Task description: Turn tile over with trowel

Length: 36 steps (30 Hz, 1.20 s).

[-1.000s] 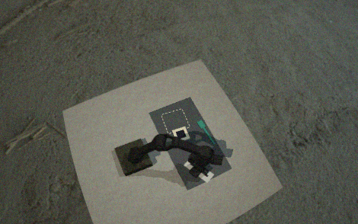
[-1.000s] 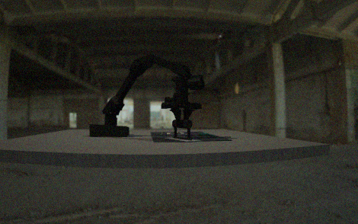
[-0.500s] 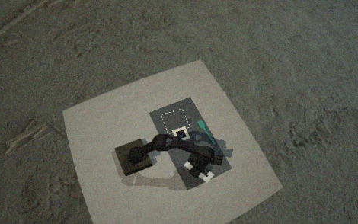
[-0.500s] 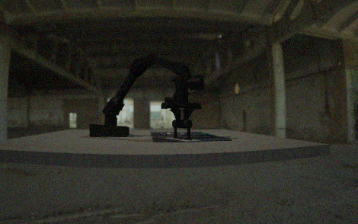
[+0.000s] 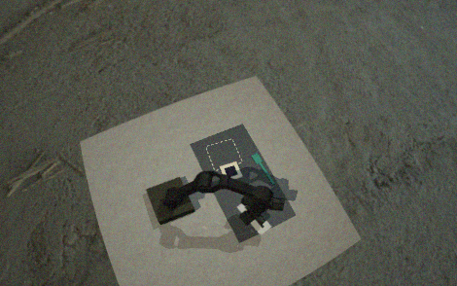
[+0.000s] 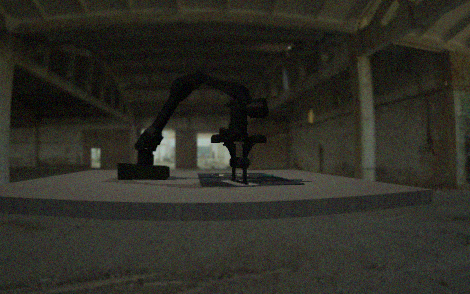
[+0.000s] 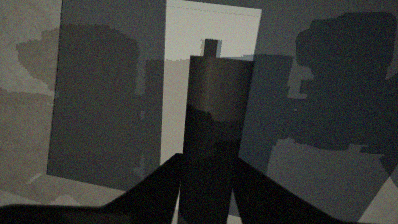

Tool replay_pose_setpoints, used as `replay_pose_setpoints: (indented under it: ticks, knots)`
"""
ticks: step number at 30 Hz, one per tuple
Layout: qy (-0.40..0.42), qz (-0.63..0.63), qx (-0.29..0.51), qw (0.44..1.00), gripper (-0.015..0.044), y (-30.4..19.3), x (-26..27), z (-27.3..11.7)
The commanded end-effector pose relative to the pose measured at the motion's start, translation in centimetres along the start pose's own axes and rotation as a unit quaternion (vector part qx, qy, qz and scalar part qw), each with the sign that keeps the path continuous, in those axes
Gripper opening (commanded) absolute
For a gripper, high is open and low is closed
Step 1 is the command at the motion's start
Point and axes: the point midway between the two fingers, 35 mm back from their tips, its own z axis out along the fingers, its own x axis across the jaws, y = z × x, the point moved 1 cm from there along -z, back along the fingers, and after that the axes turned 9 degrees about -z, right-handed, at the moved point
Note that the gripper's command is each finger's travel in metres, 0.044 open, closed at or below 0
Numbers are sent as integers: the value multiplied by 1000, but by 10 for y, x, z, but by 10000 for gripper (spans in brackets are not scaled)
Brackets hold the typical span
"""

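The tool [image 5: 253,217] [image 6: 239,179] [image 7: 206,162] is clamped on a dark handle [image 7: 217,95], presumably the trowel's. Tile [image 5: 224,172] unturned, mark upward, by the dashed outline [image 5: 220,143]; flipping, trowel set-down, release, clearance remain.

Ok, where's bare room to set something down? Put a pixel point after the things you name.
In the top view: tabletop [image 5: 208,117] [image 6: 324,200] beyond the mat's [image 5: 220,138] [image 7: 100,100] upper edge, and inside the dashed outline [image 5: 232,139], above the tile [image 5: 229,170]. Crowded: the mat's lower end, around the end effector [image 5: 254,216] [image 6: 239,177] [image 7: 206,162].
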Motion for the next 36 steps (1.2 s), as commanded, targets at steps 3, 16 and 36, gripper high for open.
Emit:
replay_pose_setpoints:
  ticks: [3, 16, 36]
  knots:
    - [1, 85, -3, 996, 130, 1, 1, 2]
    - [1, 151, -3, 989, 209, 1, 1, 2]
    - [1, 151, -3, 989, 270, 1, 1, 2]
